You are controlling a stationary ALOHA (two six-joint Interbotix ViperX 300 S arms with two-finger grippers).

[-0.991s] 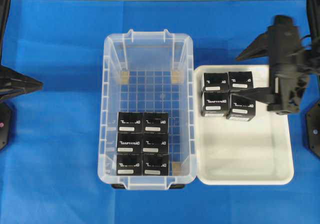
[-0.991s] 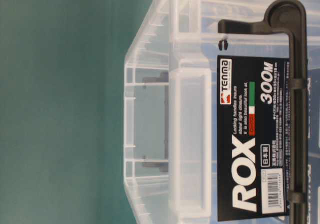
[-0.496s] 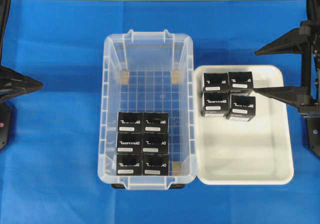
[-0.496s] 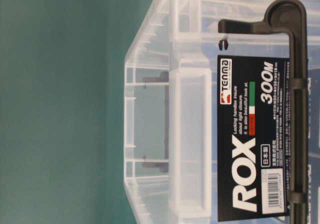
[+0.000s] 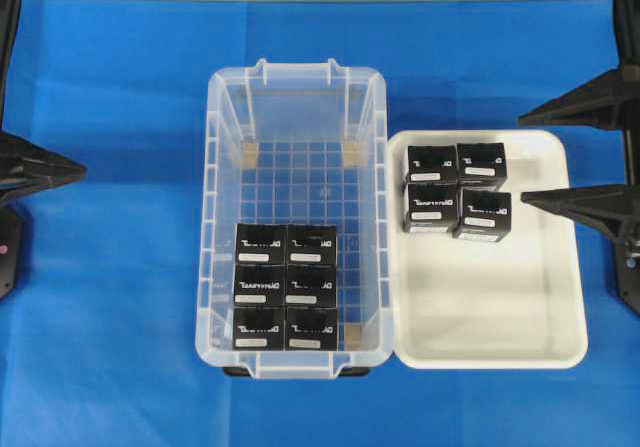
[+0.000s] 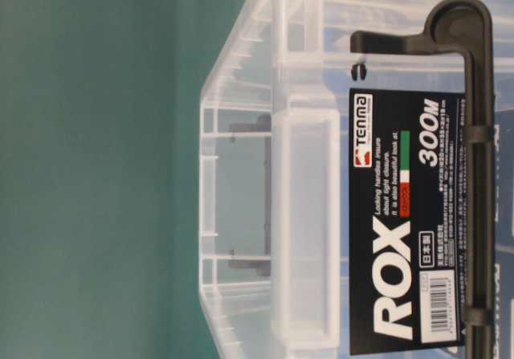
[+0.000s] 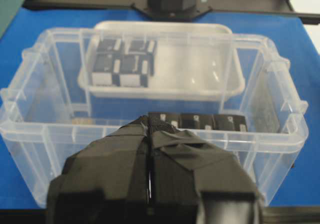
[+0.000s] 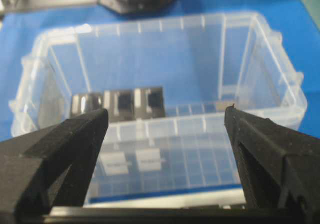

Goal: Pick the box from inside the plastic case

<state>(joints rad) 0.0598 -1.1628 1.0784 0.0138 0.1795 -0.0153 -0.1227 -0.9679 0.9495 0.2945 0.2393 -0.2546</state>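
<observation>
Since a second ago the right tool (image 5: 575,157) has drawn back from over the white tray (image 5: 560,347) to the right edge of the overhead view, leaving the fourth box there slightly askew beside its three neighbours. Its two black fingers (image 5: 570,107) now stand wide apart and hold nothing; the right wrist view shows them splayed at either side of the frame.

Blue cloth covers the worktop (image 5: 110,97), flat and unwrinkled, and a teal wall (image 6: 88,166) rises behind it. At the middle sits the plastic case (image 5: 225,217), clear with a grid-patterned floor and black clips at its near end; a black ROX label (image 6: 405,222) is stuck to one end wall, seen sideways in the table-level view. Six black boxes sit inside it in a tight block of three rows of two, at the near half of the floor; the box (image 5: 259,241) at the block's top-left corner touches its neighbours on two sides. The far half of the case floor shows only grid and two small tan patches.

The tray touches the case's right wall, with four look-alike boxes (image 5: 433,163) grouped in its far left corner.

The left tool (image 7: 150,184) waits at the left edge of the worktop, well apart from the case, its tape-wrapped fingers pressed together with nothing between them.
</observation>
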